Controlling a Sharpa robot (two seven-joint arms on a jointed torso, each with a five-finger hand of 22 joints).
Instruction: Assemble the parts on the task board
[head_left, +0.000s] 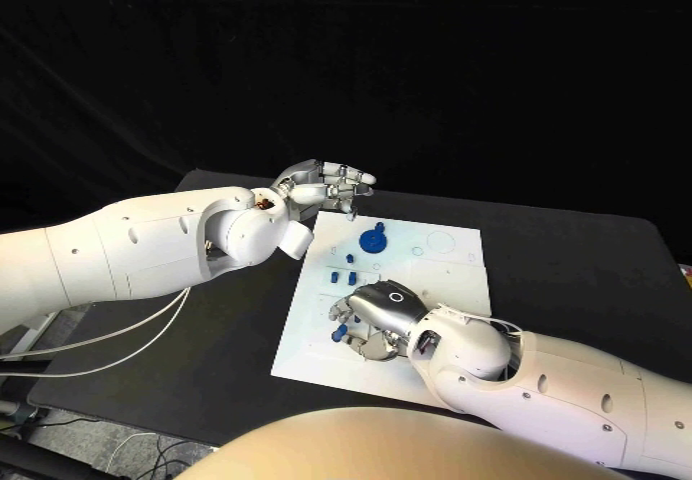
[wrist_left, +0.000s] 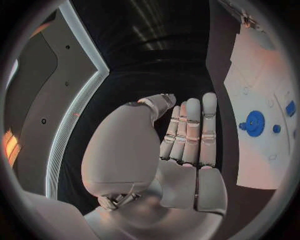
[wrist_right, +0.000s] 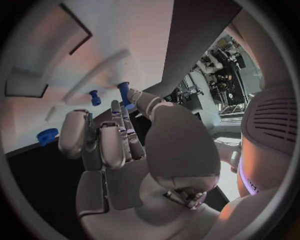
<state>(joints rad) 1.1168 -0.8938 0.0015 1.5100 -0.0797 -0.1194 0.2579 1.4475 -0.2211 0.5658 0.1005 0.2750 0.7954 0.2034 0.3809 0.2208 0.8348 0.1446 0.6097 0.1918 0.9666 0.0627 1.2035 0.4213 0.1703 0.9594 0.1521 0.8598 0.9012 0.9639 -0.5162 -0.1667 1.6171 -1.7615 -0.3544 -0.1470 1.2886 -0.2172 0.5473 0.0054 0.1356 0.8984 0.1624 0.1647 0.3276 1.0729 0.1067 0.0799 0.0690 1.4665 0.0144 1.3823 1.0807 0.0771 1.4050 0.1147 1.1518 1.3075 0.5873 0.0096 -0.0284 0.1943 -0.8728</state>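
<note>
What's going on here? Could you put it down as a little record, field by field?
Surface: black table
Task board: white plate in the middle of the table
Parts: blue gear-like piece and small blue pegs on the board
Left hand: by the board's far corner, fingers straight, holding nothing
Right hand: over the board's near half, fingers curled at a blue peg; grip unclear

My left arm (head_left: 130, 250) and right arm (head_left: 577, 385) wear smooth white shells dotted with small dark holes; the back of my right hand (head_left: 378, 305) is silver; pale cables (head_left: 108, 340) trail beneath.
</note>
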